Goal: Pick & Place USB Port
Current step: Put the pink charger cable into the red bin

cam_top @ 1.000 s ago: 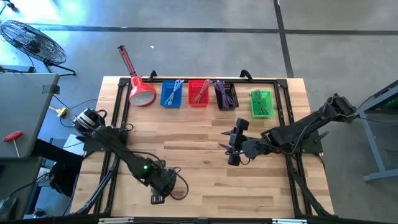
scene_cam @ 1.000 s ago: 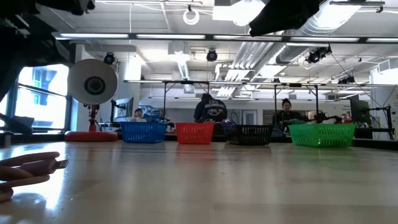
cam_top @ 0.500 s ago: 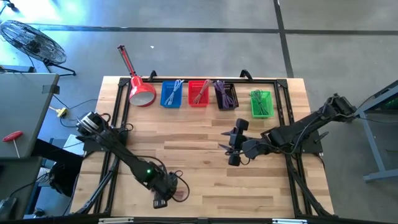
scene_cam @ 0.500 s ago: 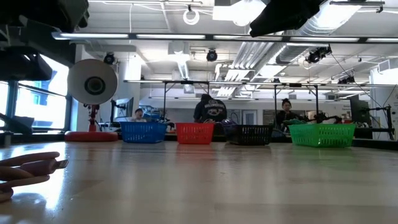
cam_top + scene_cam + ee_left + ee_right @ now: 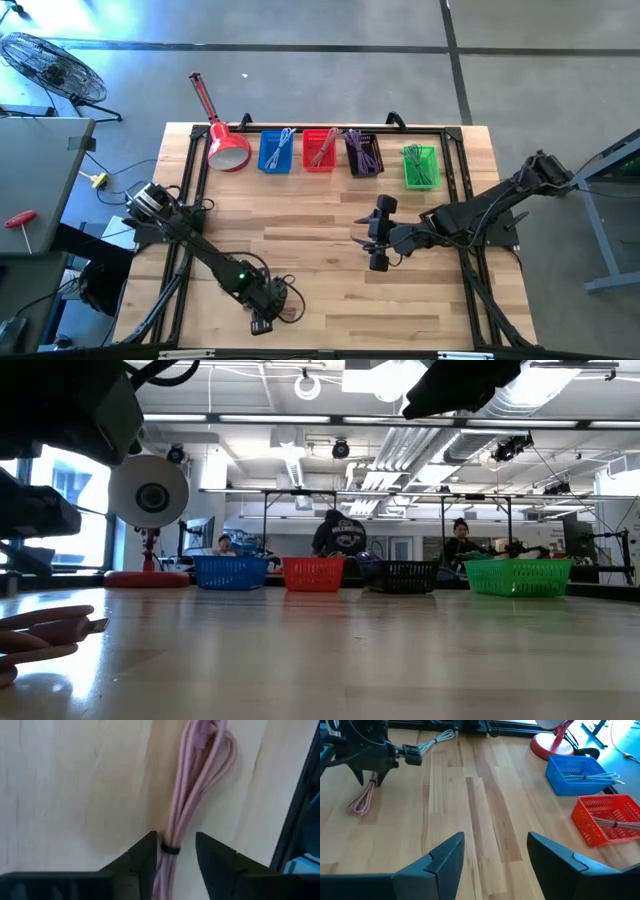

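Observation:
A pink coiled USB cable (image 5: 200, 785), bound by a black tie (image 5: 170, 849), lies flat on the wood near the table's near-left corner (image 5: 290, 306). It also shows at the left edge of the low view (image 5: 45, 632). My left gripper (image 5: 175, 852) points steeply down over it. The fingers are open and stand on either side of the bundle at the tie, and the right wrist view shows this gripper too (image 5: 372, 779). My right gripper (image 5: 495, 850) hangs open above the table's middle (image 5: 368, 240), holding nothing.
Along the far edge stand a red desk lamp (image 5: 226, 146) and blue (image 5: 275, 152), red (image 5: 319, 150), black (image 5: 364, 155) and green (image 5: 421, 167) baskets holding cables. Another light cable (image 5: 437, 739) lies by the left frame rail. Bare wood lies between the two arms.
My left gripper has come down toward the pink cable and rolled a little about its own axis. The cable has stayed where it was. My right arm has shifted slightly.

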`<action>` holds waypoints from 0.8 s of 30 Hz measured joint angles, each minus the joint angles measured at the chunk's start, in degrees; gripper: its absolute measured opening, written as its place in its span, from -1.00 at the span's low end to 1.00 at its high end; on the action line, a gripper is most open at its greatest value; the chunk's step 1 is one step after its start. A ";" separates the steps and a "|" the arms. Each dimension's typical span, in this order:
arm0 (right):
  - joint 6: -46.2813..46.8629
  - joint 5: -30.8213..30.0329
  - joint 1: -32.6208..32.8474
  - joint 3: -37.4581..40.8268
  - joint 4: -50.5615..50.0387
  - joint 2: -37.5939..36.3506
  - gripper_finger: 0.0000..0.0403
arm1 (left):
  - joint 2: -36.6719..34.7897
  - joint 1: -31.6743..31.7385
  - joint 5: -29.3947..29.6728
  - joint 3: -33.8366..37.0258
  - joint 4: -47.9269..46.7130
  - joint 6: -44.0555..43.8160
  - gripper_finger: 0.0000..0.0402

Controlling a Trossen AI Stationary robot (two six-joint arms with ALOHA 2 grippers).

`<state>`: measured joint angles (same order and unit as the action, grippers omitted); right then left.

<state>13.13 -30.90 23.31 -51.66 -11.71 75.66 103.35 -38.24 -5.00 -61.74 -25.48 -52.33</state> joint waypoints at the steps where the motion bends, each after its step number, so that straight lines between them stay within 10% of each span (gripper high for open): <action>1: 0.00 0.08 0.00 0.00 0.04 0.00 0.04 | 0.00 0.00 0.37 0.44 0.74 0.27 -0.38; 24: -1.57 2.96 0.13 -0.02 3.21 0.00 0.03 | -1.68 -0.05 3.89 5.71 10.84 4.13 -0.95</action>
<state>11.55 -27.94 23.44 -51.68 -8.49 75.66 101.67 -38.29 -1.11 -56.04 -14.64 -48.20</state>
